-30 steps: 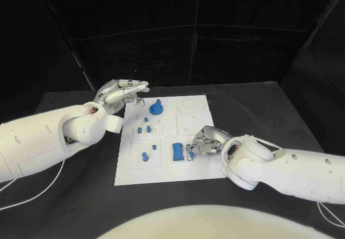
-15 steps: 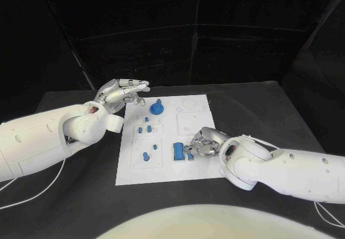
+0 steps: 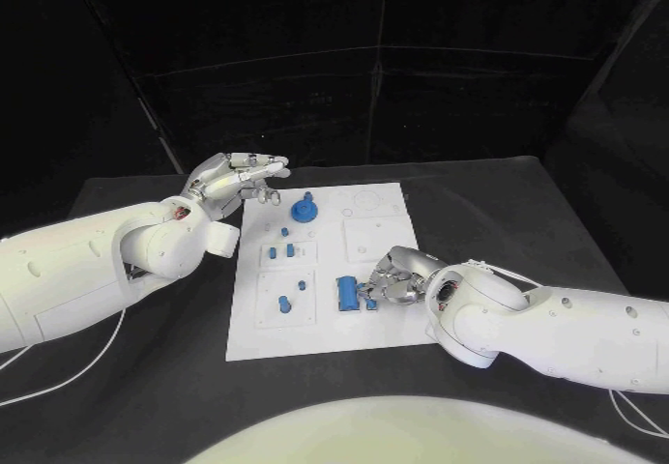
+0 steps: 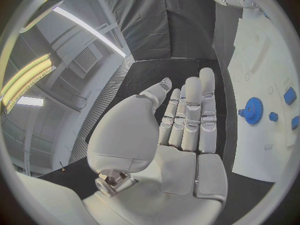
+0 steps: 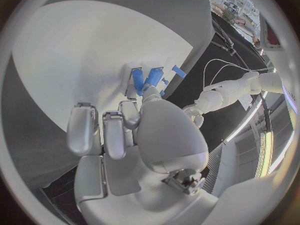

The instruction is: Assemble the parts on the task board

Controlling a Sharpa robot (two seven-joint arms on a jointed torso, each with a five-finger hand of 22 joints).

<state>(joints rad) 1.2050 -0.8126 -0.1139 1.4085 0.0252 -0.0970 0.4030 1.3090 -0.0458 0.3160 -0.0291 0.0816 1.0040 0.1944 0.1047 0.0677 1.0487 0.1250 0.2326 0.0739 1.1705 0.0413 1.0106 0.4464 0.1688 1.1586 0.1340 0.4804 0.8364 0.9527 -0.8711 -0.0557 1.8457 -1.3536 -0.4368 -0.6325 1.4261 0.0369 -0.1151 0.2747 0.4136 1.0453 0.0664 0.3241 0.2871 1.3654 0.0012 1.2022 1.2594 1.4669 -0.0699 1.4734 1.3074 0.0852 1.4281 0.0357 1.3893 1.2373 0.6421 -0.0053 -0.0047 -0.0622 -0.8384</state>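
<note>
Two hands at work: right hand (image 3: 392,278) curled down on the blue block (image 3: 346,293) near the white board's (image 3: 394,333) near edge, grip unclear, next likely seating it squarely; left hand (image 3: 234,178) empty, fingers straight, off the board's far corner.

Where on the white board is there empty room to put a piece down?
The task board is bare along its near edge, below the blue parts, and in its far right corner above the right robot hand. It is crowded down the left column, from the blue gear to the long blue block, where the right robot hand is working. The left robot hand hovers by the far left corner.
</note>
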